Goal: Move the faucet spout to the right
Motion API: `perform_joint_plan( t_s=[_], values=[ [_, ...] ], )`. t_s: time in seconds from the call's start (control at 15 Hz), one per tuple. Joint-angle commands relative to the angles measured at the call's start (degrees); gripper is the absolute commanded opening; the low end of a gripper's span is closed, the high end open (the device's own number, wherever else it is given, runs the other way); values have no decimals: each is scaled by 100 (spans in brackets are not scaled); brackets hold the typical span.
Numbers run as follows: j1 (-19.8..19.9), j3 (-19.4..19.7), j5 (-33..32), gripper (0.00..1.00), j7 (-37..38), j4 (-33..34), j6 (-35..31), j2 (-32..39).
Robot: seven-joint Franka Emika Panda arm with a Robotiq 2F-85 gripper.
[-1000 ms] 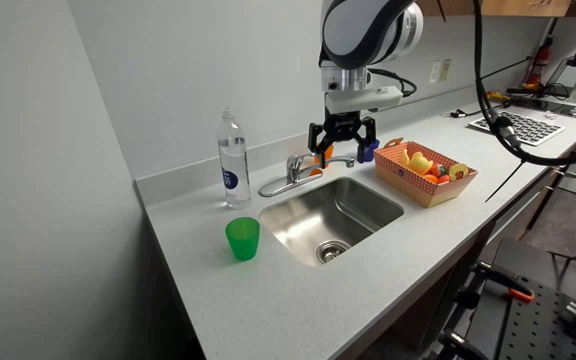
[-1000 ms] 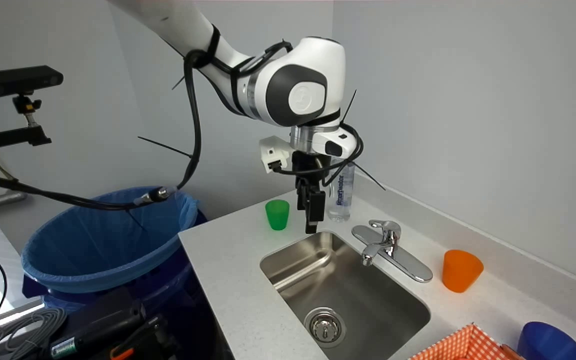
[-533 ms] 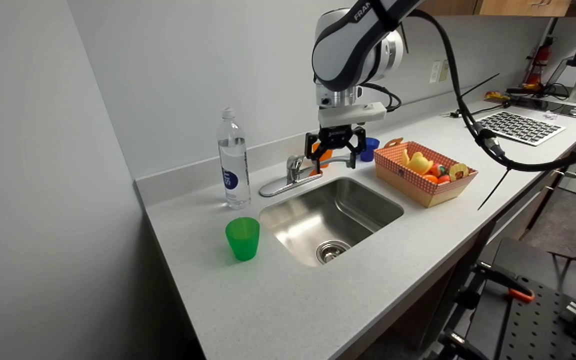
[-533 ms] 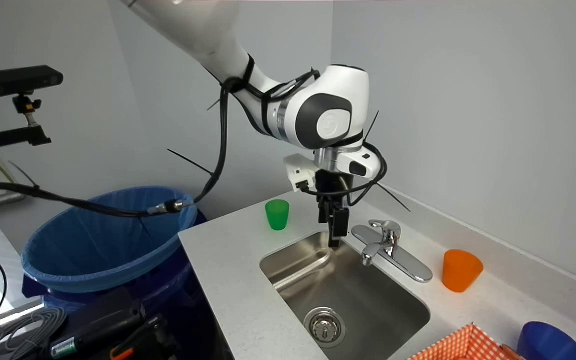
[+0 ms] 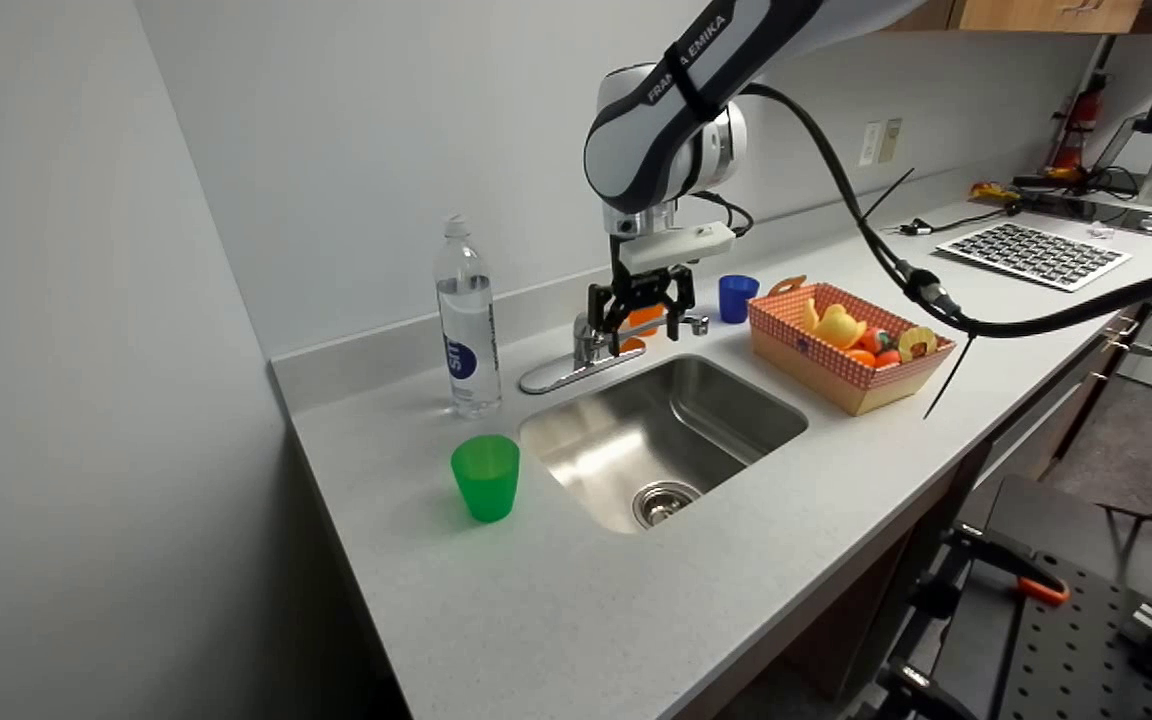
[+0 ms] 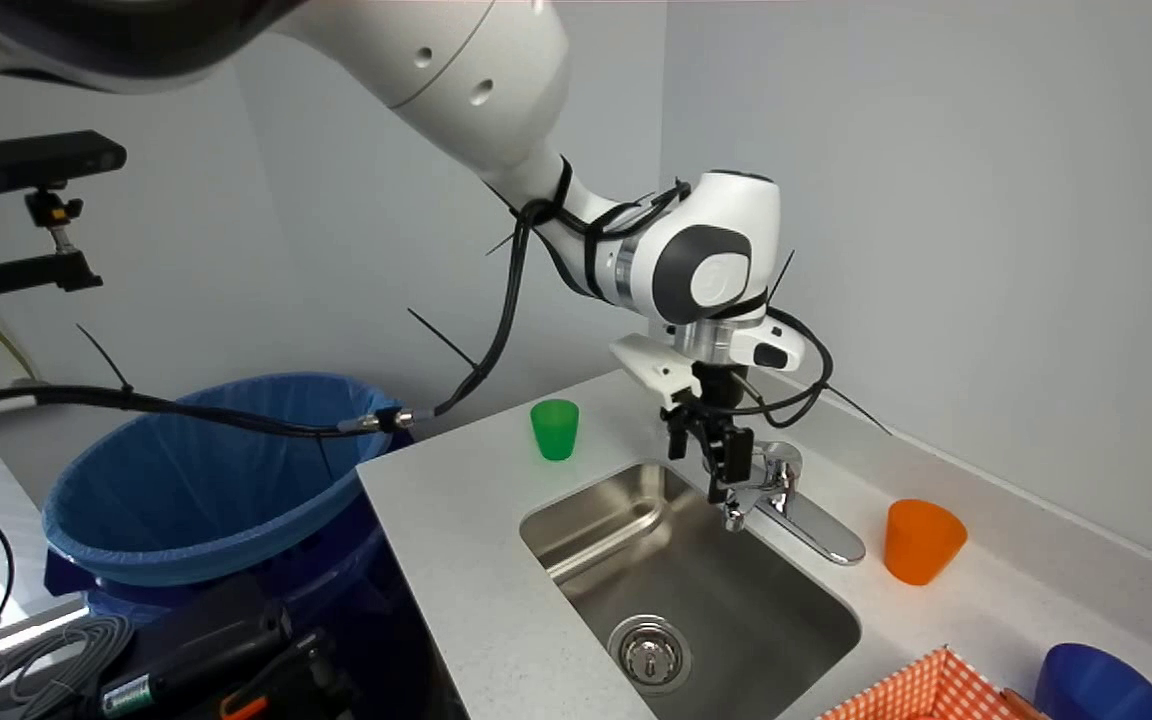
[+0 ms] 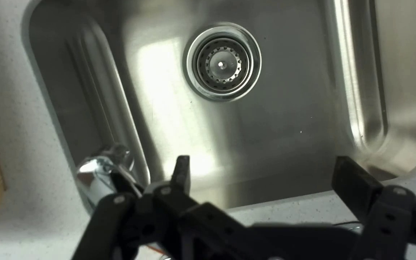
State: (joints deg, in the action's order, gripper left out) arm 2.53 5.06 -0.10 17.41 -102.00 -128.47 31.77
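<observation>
The faucet spout is a slim chrome tube reaching out over the sink; its nozzle end (image 5: 700, 326) shows in an exterior view, and it also shows in the other exterior picture (image 6: 734, 515). My gripper (image 5: 645, 338) is open and empty, pointing down close to the spout on its sink side, and hides part of the tube. In the wrist view the spout (image 7: 101, 173) lies left of the left finger (image 7: 182, 171), outside the open jaws. Touch cannot be told. The faucet base (image 6: 816, 530) is partly hidden behind the gripper.
The steel sink (image 6: 736, 600) lies below the gripper. A water bottle (image 5: 466, 330) and a green cup (image 5: 486, 480) stand beside it. An orange cup (image 6: 921, 542) stands behind the faucet. A blue cup (image 5: 736, 298) and a basket of toy food (image 5: 806, 375) are past the spout.
The open gripper has moved down and closer to the faucet, leftward in one exterior picture and rightward in the other. The spout has not visibly moved.
</observation>
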Motion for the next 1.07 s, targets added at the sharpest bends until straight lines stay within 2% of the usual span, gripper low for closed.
perform_joint_plan(
  t_s=[0.0,0.13,0.67,0.73,1.0],
  values=[
    [126,-48,34,75,-662,754,467,435],
    [141,-47,4,66,-894,910,579,505],
    [338,66,-155,5,-1644,1138,992,445],
    [361,92,-183,0,-1699,1141,1025,446],
    [391,168,-284,0,-1795,1083,1105,431]
  ],
)
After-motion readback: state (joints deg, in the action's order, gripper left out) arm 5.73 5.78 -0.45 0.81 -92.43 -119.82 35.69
